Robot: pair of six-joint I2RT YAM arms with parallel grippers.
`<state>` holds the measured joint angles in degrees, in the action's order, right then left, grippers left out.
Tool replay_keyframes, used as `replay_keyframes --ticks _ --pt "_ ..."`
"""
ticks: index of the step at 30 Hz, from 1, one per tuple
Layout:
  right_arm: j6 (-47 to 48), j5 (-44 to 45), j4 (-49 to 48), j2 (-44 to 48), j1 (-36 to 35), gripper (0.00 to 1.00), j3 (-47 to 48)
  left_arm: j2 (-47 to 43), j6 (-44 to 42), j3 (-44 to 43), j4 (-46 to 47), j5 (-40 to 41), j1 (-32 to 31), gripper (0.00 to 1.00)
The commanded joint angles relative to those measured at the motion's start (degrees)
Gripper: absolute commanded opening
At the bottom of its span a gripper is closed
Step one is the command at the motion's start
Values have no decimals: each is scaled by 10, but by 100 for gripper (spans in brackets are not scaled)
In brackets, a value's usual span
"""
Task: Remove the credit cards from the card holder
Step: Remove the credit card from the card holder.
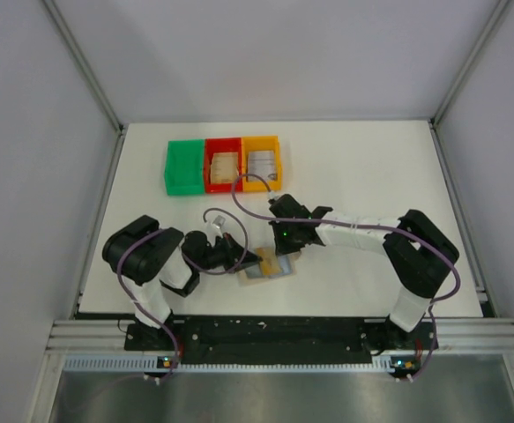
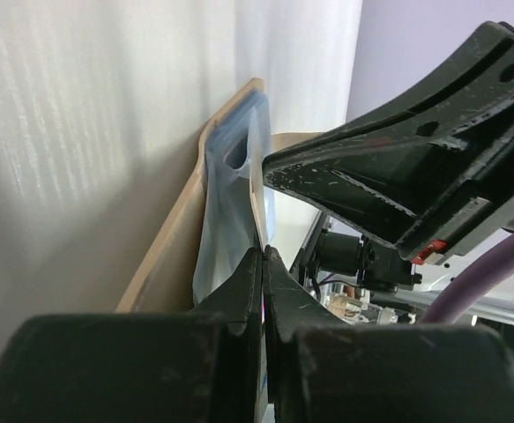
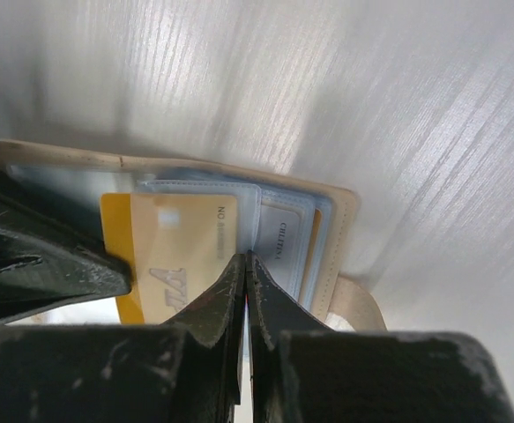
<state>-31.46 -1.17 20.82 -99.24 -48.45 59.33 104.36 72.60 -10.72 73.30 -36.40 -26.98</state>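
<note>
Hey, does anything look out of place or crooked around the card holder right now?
Nothing spilled or damaged. One tan card looks partway out of its pocket in the open card holder, with the left gripper shut at its edge. That fits a card being drawn out, not a fault.

- The table (image 1: pixel 371 176) is a plain white top, walled by pale panels at the back and on both sides, with a metal rail along its near edge.
- Three small plastic bins stand in a row touching one another near the back, left of the middle: a green bin (image 1: pixel 184 167), then a red bin (image 1: pixel 222 144), then an orange bin (image 1: pixel 261 141).
- The card holder (image 1: pixel 270 269) lies opened near the front edge, about midway across and well apart from the bins; its tan skin seems to rest against the white top, though the arms hide part of it.
</note>
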Motion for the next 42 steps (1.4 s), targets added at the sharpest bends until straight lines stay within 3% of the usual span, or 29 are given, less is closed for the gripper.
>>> replay_keyframes --ticks 1,12,19,24,33,42 --pt "28 130 110 -52 2 0 -27 -49 -41 11 68 -10 11 0" --pt "20 128 111 -56 2 0 -26 -93 -93 30 -52 -18 33 0" --pt "18 124 110 -57 1 0 -23 -181 -176 15 -241 -8 58 0" --pt "18 116 105 -57 3 0 -22 -223 -215 13 -320 6 64 0" --pt "16 99 95 -49 3 0 -15 -218 -230 36 -321 -24 97 0" --pt "24 62 70 -9 2 0 -15 -198 -168 54 -179 -82 108 0"
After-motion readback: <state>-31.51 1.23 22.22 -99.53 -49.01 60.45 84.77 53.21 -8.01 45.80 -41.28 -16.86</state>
